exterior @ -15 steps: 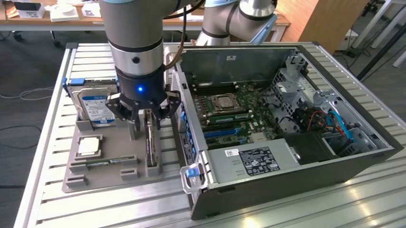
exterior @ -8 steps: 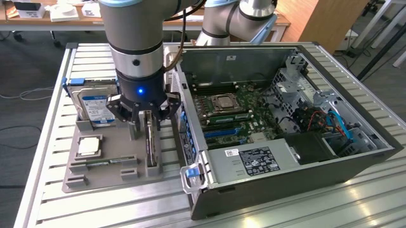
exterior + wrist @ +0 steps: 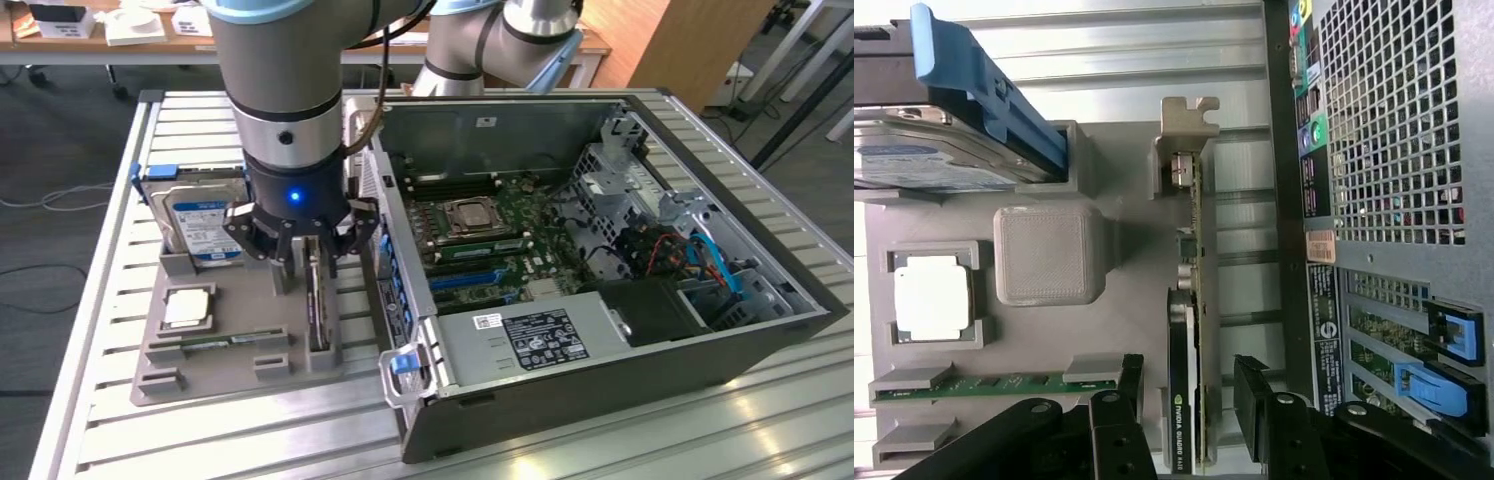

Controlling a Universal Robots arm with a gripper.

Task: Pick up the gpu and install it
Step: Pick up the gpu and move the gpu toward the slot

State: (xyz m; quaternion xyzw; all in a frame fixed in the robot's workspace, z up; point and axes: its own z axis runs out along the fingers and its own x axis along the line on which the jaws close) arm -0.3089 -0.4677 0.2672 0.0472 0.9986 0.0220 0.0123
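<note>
Currently the grey tray (image 3: 240, 372) (image 3: 1124, 300) on the table (image 3: 200, 440) holds the hard drive (image 3: 200, 225) (image 3: 924, 160), processor (image 3: 187, 305) (image 3: 934, 300), memory stick (image 3: 220, 342) (image 3: 984, 383) and, on edge nearest the open computer case (image 3: 601, 350), the gpu (image 3: 318, 310) (image 3: 1184, 350). The arm (image 3: 287, 100) points straight down over it, jaws wide, one either side of the card, not touching. The wrist view adds the case's perforated rear panel (image 3: 1394, 120).

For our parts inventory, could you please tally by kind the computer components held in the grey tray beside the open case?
Silver blue-labelled hard drive: 1
Square silver processor chip: 1
Narrow green memory stick: 1
Thin dark gpu card with grey metal edge: 1
Total: 4
</note>
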